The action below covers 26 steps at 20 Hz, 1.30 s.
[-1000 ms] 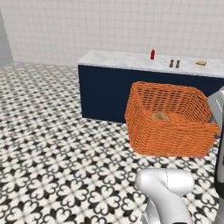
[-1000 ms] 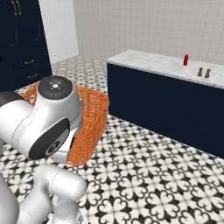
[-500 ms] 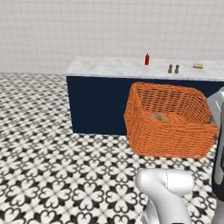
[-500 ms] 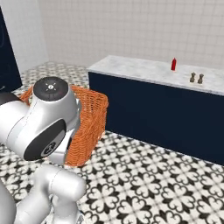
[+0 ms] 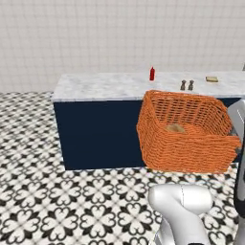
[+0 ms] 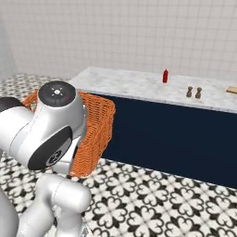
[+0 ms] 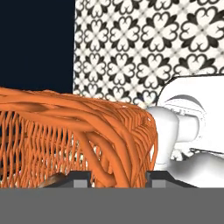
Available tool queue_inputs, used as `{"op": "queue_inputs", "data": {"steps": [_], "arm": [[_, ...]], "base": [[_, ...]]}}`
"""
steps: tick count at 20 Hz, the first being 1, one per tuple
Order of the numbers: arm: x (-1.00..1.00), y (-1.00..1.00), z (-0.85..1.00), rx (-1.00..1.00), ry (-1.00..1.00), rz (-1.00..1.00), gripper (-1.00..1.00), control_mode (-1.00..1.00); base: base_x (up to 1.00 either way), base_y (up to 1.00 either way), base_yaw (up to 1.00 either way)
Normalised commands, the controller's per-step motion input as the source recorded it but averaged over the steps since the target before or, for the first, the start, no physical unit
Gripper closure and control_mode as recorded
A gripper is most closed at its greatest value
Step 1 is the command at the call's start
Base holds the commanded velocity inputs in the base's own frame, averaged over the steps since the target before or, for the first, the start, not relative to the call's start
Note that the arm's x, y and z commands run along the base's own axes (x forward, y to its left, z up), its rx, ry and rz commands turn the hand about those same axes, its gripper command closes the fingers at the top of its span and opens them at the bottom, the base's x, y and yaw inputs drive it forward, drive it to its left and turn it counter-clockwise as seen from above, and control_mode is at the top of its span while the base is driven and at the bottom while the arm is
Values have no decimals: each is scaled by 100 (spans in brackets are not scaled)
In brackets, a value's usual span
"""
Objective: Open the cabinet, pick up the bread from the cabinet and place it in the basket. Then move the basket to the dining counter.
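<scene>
The orange woven basket (image 5: pixel 186 136) hangs above the floor, carried at its right rim. The small golden-brown bread (image 5: pixel 175 128) lies on its bottom. In the hand view my gripper (image 7: pixel 119 175) is shut on the basket's thick woven rim (image 7: pixel 109 131), with one fingertip on each side of it. From the right base view the basket (image 6: pixel 98 126) shows behind my arm's big joint. The dining counter (image 5: pixel 103 87), a marble slab on a dark navy base, stands just beyond the basket, and its top is seen again as the dining counter (image 6: pixel 134 85). The cabinet is out of view.
A red bottle (image 5: pixel 152 73), two small shakers (image 5: pixel 186 85) and a flat tan item (image 5: pixel 212 79) stand on the counter's right half. The patterned tile floor (image 5: pixel 43 191) stretches to the left and in front of the counter. A white tiled wall rises behind.
The whole picture has shifted, so the base has moved: the counter now lies closer and more square ahead. The basket stays in the same place relative to my arm, still gripped.
</scene>
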Motion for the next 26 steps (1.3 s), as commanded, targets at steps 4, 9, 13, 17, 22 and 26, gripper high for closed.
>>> {"op": "queue_inputs", "data": {"steps": [4,9,13,17,22,26], "arm": [[0,0,0,0,0,0,100,100],[0,0,0,0,0,0,100,100],[0,0,0,0,0,0,100,100],[0,0,0,0,0,0,100,100],[0,0,0,0,0,0,100,100],[0,0,0,0,0,0,100,100]], "base": [[100,40,-24],[100,16,-5],[100,16,0],[100,11,0],[100,1,0],[100,0,0]]}}
